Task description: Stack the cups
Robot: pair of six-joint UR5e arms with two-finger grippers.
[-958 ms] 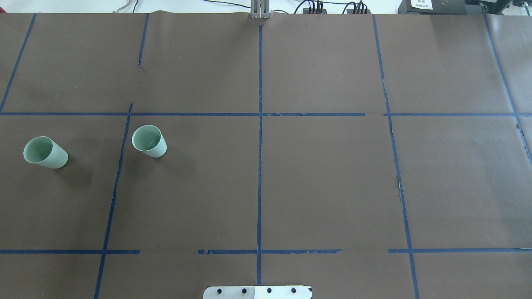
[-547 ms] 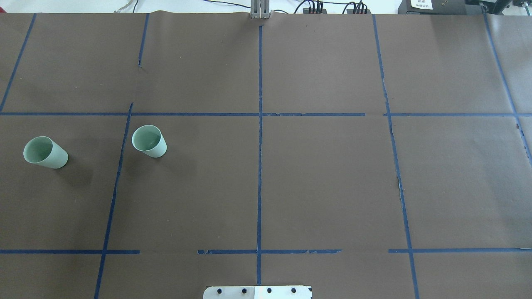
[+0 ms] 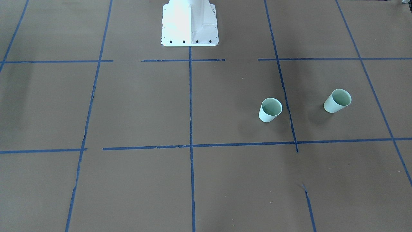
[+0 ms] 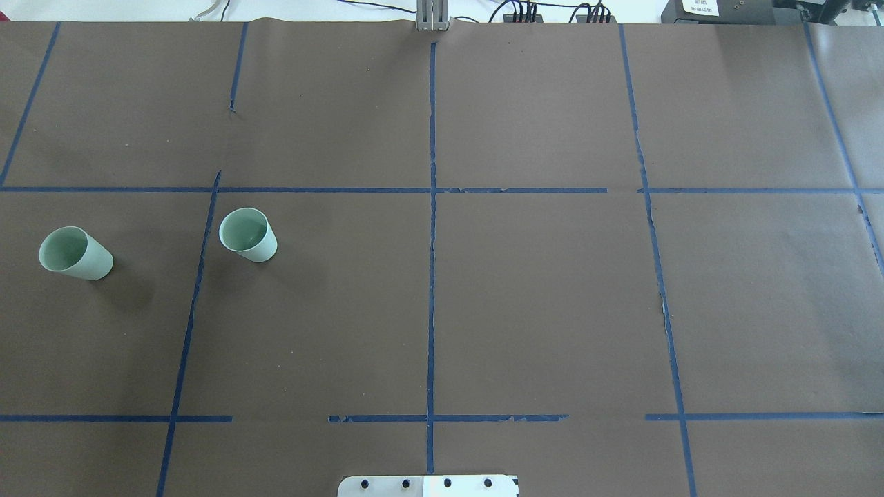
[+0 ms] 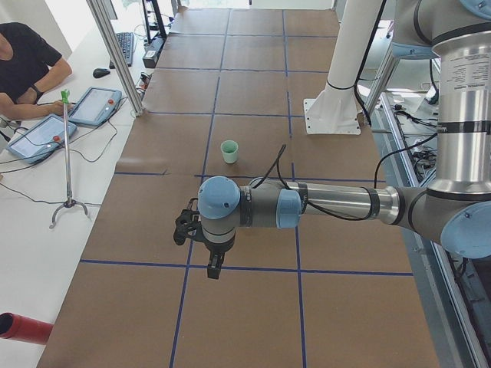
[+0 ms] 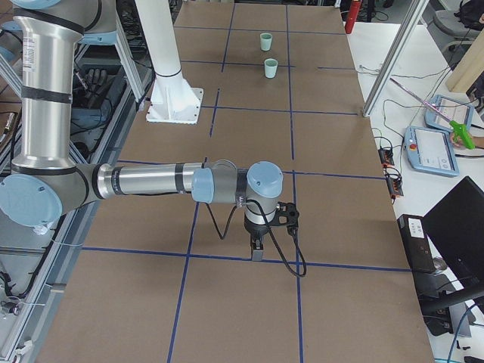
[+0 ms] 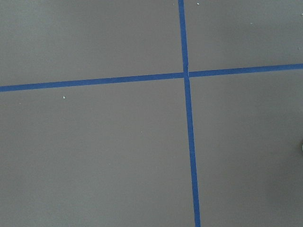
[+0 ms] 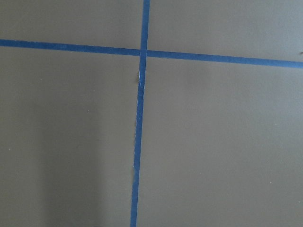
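1. Brown paper (image 3: 135, 106) covers my table, gridded with blue tape (image 3: 190, 96). Front-facing view: the inner cup (image 3: 270, 110) stands upright at 3 o'clock of centre. The outer cup (image 3: 337, 100) stands well apart at its 2 o'clock, with one tape line between them. My white base plate (image 3: 190, 22) sits at 12 o'clock.
2. Overhead view: both cups stand at 9 o'clock, mouths up, unstacked. The outer cup is at 9 o'clock of the inner cup.
3. Exterior left view: my left gripper (image 5: 213, 268) hangs pointing down over the paper, with the inner cup at its 12 o'clock and clear of it. I cannot tell whether the fingers are parted or closed.
4. Exterior right view: my right gripper (image 6: 257, 249) hangs pointing down above a tape line. Both cups stand well apart from it at 12 o'clock, near the table's far end. Finger state: I cannot tell.
5. Left wrist view: paper only, with a tape crossing at 1 o'clock.
6. Right wrist view: paper only, with a tape crossing at 12 o'clock.
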